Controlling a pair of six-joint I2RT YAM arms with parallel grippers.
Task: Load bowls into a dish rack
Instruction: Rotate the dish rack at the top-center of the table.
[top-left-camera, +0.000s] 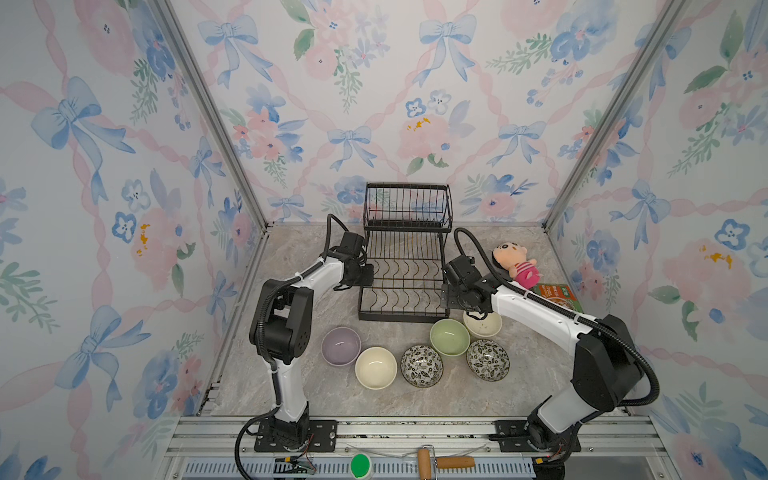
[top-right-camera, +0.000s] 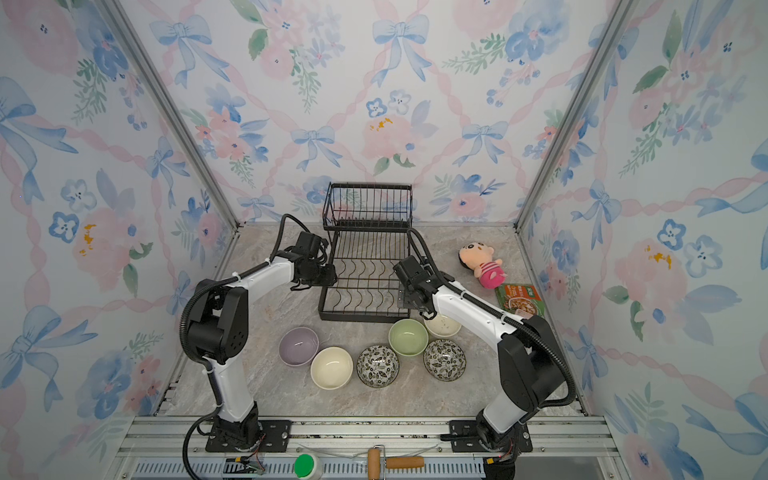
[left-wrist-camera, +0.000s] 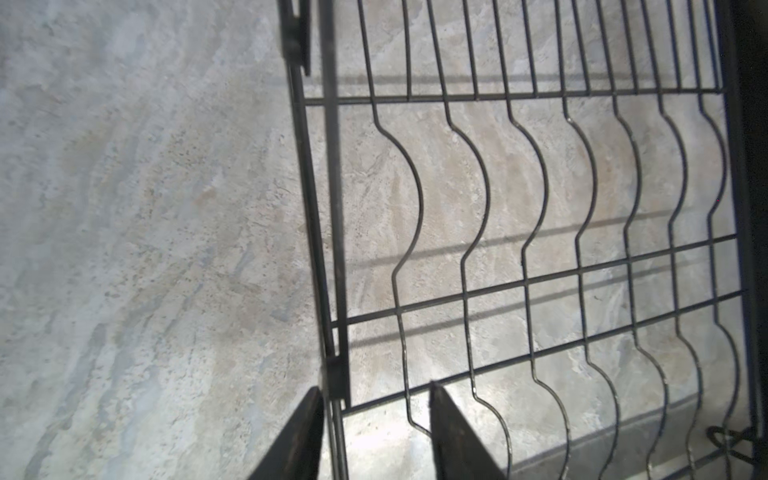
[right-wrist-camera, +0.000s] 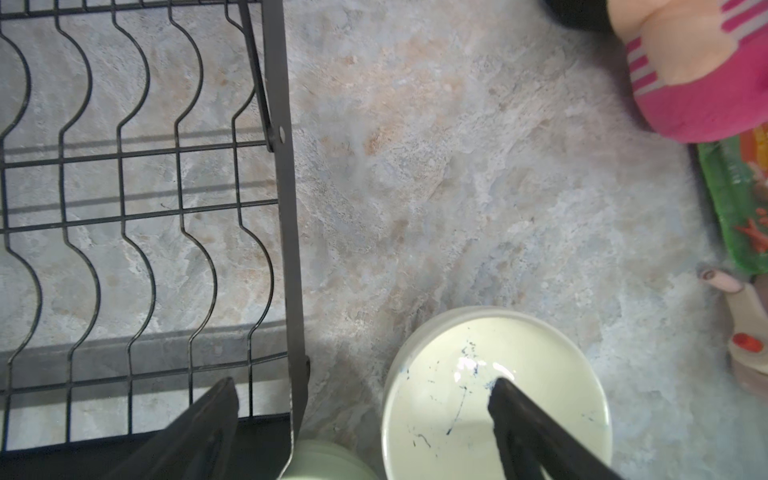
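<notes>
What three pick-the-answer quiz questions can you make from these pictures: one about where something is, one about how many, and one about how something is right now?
1. Where is the doll?
A. On the table, off to one side of the dish rack
B. Inside a bowl
C. On top of an arm

2. How many bowls sit on the table?
A. Four
B. Six
C. Eight

3. What is in the dish rack?
A. Two bowls
B. The doll
C. Nothing

Answers:
1 A: the doll lies on the table, apart from the rack.
2 B: both top views show two cream, two patterned, one purple and one green.
3 C: both levels show only bare wires.
</notes>
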